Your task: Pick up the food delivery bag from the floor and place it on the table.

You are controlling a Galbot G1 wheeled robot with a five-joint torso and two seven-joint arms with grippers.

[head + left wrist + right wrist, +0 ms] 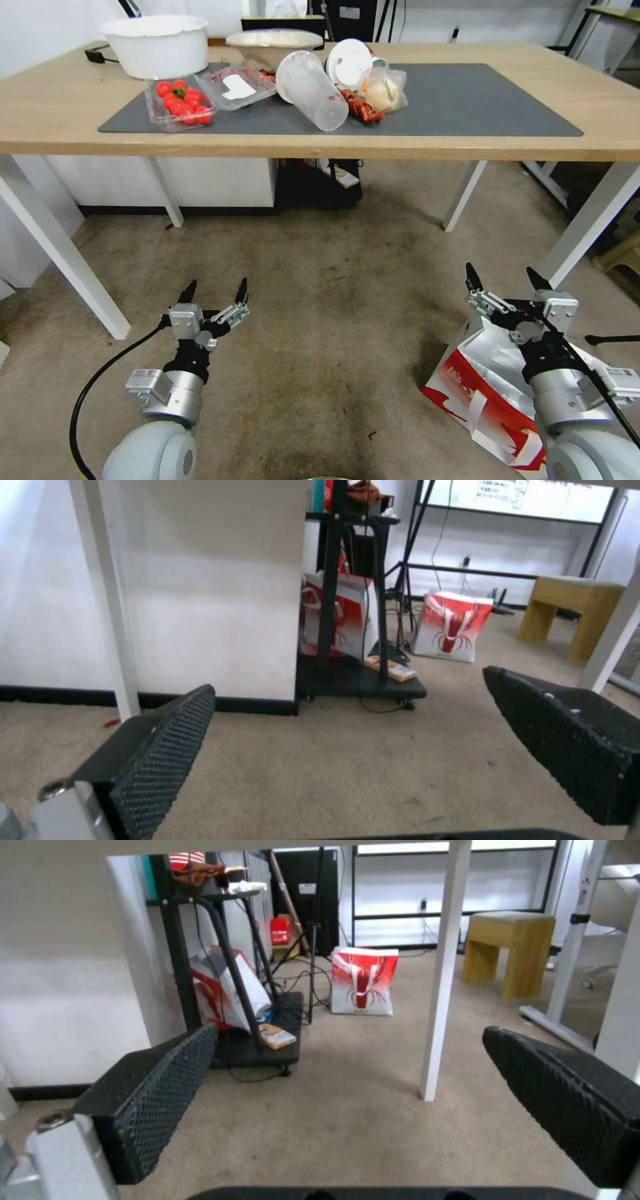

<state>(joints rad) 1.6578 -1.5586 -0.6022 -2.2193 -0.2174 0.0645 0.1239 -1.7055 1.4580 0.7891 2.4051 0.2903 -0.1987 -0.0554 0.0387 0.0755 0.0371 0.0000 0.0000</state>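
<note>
White and red, the bag (477, 387) stands upright on the floor (320, 320), long side running toward the table (600, 107). The right gripper (507, 280) hangs above it, fingers apart; the left gripper (215, 292), also spread, hangs over bare floor.

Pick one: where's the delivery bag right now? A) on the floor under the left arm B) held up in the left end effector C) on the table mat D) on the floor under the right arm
D: the delivery bag stands upright on the floor beneath the right end effector, which is open and empty above it; the left end effector is open over bare floor.
</note>
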